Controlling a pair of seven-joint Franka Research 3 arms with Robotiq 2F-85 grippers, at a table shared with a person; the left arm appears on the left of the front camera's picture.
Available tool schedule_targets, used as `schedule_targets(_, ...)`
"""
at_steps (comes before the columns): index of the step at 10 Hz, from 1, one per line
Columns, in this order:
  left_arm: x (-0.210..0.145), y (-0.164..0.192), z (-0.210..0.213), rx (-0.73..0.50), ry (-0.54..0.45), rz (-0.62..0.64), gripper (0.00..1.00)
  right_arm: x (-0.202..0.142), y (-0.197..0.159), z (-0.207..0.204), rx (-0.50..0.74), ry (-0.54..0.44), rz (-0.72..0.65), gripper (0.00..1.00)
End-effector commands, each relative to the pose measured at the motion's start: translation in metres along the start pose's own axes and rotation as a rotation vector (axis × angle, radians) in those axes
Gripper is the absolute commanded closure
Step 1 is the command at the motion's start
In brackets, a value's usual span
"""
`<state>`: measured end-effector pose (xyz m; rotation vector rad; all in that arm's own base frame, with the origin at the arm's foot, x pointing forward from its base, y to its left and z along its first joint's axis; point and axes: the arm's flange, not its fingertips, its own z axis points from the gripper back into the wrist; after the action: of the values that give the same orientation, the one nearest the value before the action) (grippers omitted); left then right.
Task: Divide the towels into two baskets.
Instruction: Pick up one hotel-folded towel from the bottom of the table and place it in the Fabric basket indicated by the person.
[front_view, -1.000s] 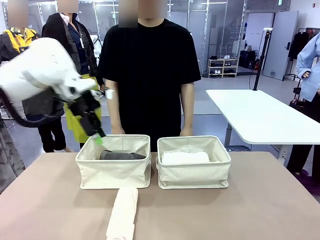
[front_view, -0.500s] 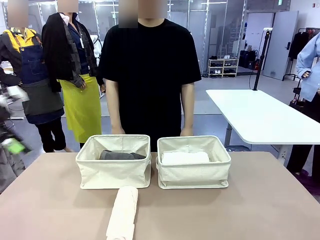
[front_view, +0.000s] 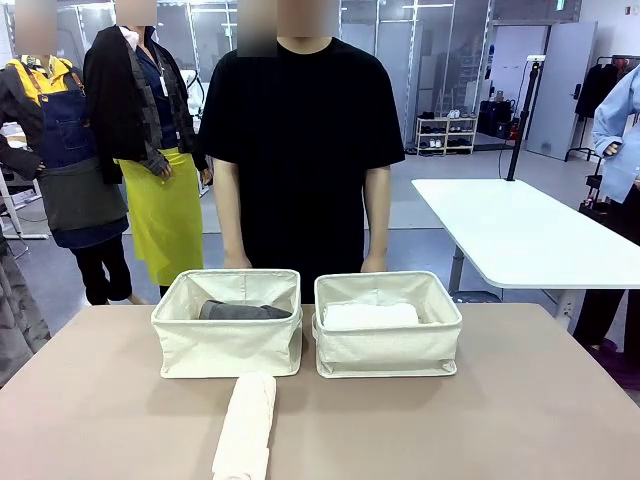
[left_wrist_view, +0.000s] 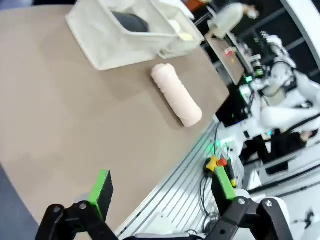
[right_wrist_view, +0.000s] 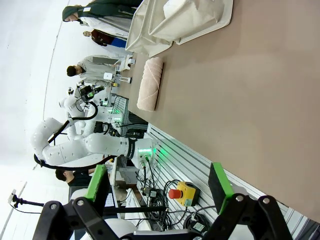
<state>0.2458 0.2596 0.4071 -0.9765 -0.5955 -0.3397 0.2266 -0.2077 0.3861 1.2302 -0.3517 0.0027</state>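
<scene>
— How do the pincers stand?

— The left pincer (left_wrist_view: 162, 192) has its green pads spread wide apart with nothing between them, hanging over the near edge of the brown desk (left_wrist_view: 60, 115). The right pincer (right_wrist_view: 159, 186) is likewise wide apart and empty, off the desk's edge above a yellow box with a red button (right_wrist_view: 181, 194).

— And the towels?

— A cream-peach towel (front_view: 246, 424) lies rolled on the desk, just in front of the left basket (front_view: 228, 322), pointing toward the robot's side. Inside that basket is a dark grey towel (front_view: 243, 311). The right basket (front_view: 386, 324), just beside the left one, holds a white towel (front_view: 370, 315); something pale shows behind it, but I cannot tell what.

— Anyone nearby?

— A person in a black T-shirt (front_view: 300, 140) stands at the far side, hands down behind the baskets.
</scene>
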Motion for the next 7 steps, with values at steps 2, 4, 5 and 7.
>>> schedule_targets(2,-0.001,0.01,0.007,0.093,-0.098,0.037,0.0,-0.001,0.003,0.001,0.011,-0.007,0.011,0.0)
schedule_targets(4,-0.014,0.011,0.01,0.048,-0.063,0.045,0.0,-0.001,0.003,0.001,0.011,-0.007,0.011,0.0)
schedule_targets(5,-0.014,0.011,0.01,0.048,-0.063,0.045,0.0,-0.001,0.003,0.001,0.011,-0.007,0.011,0.0)
schedule_targets(7,-0.014,0.011,0.01,0.048,-0.063,0.045,0.0,-0.001,0.003,0.001,0.011,-0.007,0.011,0.0)
